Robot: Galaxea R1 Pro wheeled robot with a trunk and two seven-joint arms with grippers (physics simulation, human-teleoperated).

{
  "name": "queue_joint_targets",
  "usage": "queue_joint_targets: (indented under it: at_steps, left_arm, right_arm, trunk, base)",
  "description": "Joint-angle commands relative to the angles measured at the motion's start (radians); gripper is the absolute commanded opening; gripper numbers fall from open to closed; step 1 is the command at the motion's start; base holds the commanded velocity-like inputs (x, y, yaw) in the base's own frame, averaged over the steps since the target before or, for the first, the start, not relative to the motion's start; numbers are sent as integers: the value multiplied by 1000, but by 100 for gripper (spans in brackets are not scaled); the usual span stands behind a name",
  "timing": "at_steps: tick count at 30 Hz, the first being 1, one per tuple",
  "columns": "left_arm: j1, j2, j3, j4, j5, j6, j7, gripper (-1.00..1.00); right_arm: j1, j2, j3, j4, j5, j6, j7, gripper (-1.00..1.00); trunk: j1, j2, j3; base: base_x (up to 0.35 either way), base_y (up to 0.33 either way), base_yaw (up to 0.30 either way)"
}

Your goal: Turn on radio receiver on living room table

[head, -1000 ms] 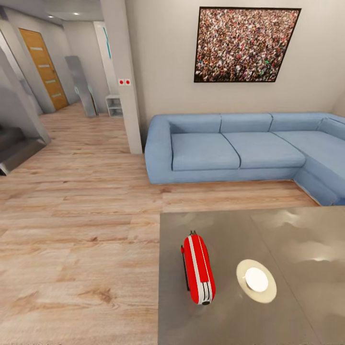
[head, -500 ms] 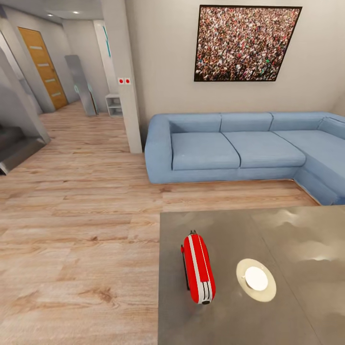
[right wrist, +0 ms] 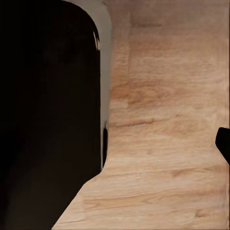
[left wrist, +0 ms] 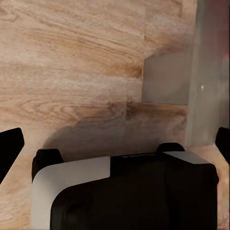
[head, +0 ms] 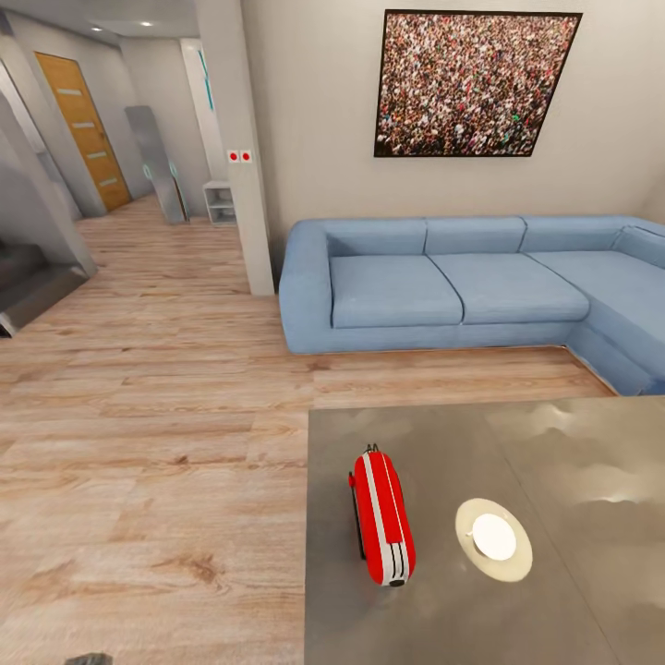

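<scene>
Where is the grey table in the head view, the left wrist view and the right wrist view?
Head view: the table takes up the lower right, with the red radio on it.
Left wrist view: a glossy grey slab along one edge, probably the table's side.
Right wrist view: wood floor beside the robot's dark body.
Shared landmark: the light wood floor, seen in all three views.
</scene>
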Motion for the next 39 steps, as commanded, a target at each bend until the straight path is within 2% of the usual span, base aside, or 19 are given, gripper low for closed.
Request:
queue_joint_targets:
  at_steps: [1, 5, 8, 11, 15, 19, 22, 28, 31, 36, 38, 39]
  left_arm:
    - [0, 1, 0, -30, -2, 21, 0, 100]
    - [0, -1, 0, -186, -2, 132, 1, 100]
    - [0, -3, 1, -290, -4, 199, 4, 100]
    - [0, -5, 1, -345, -4, 233, 5, 100]
    - [1, -7, 1, -382, -4, 264, 6, 100]
    - [0, -9, 0, -405, -6, 278, 13, 100]
    - [0, -11, 0, -436, -6, 285, 58, 100]
    - [0, -15, 0, -458, 1, 289, 145, 100]
    - [0, -25, -1, -464, 2, 289, 160, 100]
    - [0, -47, -2, -481, -5, 289, 169, 100]
    - [0, -54, -2, -486, -7, 289, 170, 100]
    - [0, -59, -3, -490, -9, 289, 171, 100]
  right_arm:
    - [0, -5, -1, -23, 0, 18, 0, 100]
    - [0, -31, -4, -170, -2, 109, 0, 100]
    - [3, -65, -5, -276, -6, 161, 0, 100]
    - [3, -91, -6, -317, -10, 172, 0, 100]
    - [6, -107, -29, -337, -12, 163, 0, 100]
    - [8, -126, -84, -343, -12, 135, 1, 100]
    - [11, -163, -168, -346, -11, 97, 4, 100]
    - [58, -199, -259, -352, -8, 34, 8, 100]
    - [78, -219, -300, -379, -5, 20, 9, 100]
    - [89, -247, -336, -498, -3, 51, 10, 100]
    - [91, -252, -341, -558, -2, 88, 10, 100]
    - [92, -255, -345, -624, -1, 136, 10, 100]
  trunk:
    - [0, 0, 0]
    - [0, 0, 0]
    - [0, 0, 0]
    - [0, 0, 0]
    - [0, 0, 0]
    - [0, 0, 0]
    - [0, 0, 0]
    - [0, 0, 0]
    - [0, 0, 0]
    - [0, 0, 0]
    - [0, 0, 0]
    - [0, 0, 0]
  base:
    - [0, 0, 0]
    - [0, 0, 0]
    - [0, 0, 0]
    - [0, 0, 0]
    - [0, 0, 0]
    - [0, 0, 0]
    - [0, 0, 0]
    - [0, 0, 0]
    - [0, 0, 0]
    - [0, 0, 0]
    - [0, 0, 0]
    - [0, 0, 0]
